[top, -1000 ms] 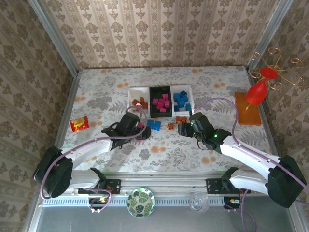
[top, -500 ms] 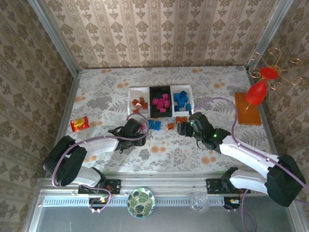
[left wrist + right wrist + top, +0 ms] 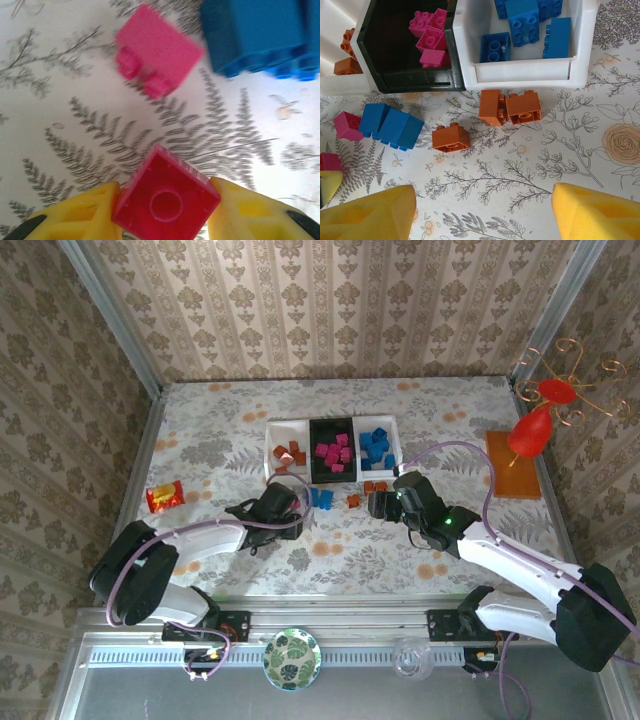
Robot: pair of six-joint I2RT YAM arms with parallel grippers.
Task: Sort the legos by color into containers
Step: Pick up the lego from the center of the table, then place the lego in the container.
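Note:
My left gripper (image 3: 165,212) is shut on a magenta-pink lego (image 3: 165,200), hollow underside facing the camera, just over the table. Another pink lego (image 3: 157,47) and blue legos (image 3: 255,35) lie just beyond it. From above, the left gripper (image 3: 285,503) sits in front of the containers. My right gripper (image 3: 482,202) stands open and empty over bare table, near three loose brown-orange legos (image 3: 451,138) (image 3: 492,106) (image 3: 523,107). The black tray (image 3: 415,80) holds pink legos, the right white tray (image 3: 520,70) holds blue ones, and the left white tray (image 3: 272,436) holds brown-orange ones.
A red-yellow snack packet (image 3: 164,497) lies at the left. An orange-brown mat (image 3: 512,465) with a red ornament (image 3: 530,430) on a wire stand is at the right edge. A patterned plate (image 3: 291,659) sits by the near rail.
My left gripper has closed on the magenta-pink lego and lowered toward the table. The right arm has stayed still.

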